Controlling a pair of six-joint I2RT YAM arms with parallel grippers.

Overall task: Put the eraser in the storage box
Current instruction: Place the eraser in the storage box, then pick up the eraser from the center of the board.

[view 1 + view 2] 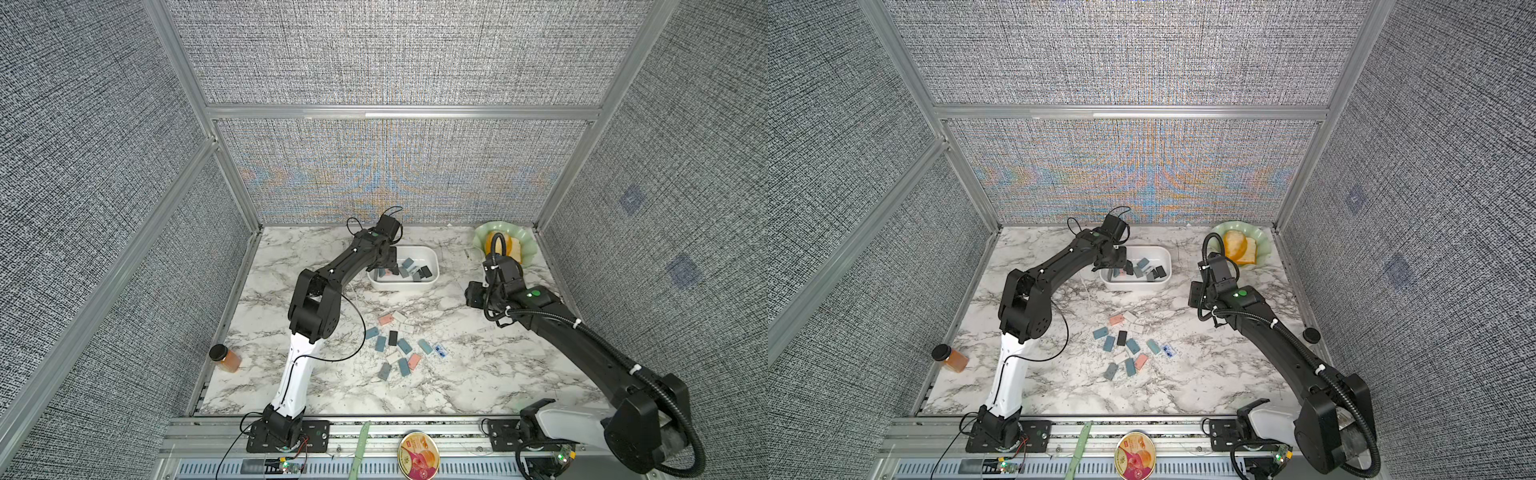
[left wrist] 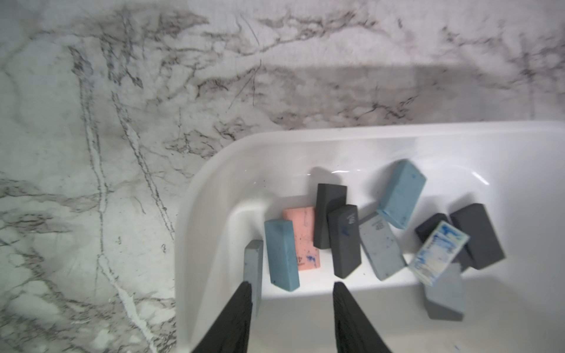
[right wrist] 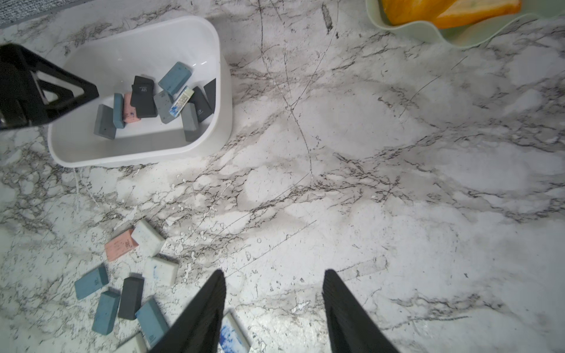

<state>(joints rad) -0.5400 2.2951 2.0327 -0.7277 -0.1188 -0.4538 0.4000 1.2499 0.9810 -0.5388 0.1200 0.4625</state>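
A view from above shows the left gripper (image 2: 292, 285) hanging over one end of the white storage box (image 1: 401, 286), its jaws partly apart with nothing between them. A grey eraser (image 2: 253, 266) lies inside the box, just beside one fingertip. It may be touching that fingertip, but the angle is too poor to tell. Other erasers (image 2: 394, 195) lie jumbled in the box. The right gripper (image 3: 273, 275) hovers over the marble table (image 3: 397, 152), jaws apart and empty. More loose erasers (image 1: 392, 338) lie scattered mid-table.
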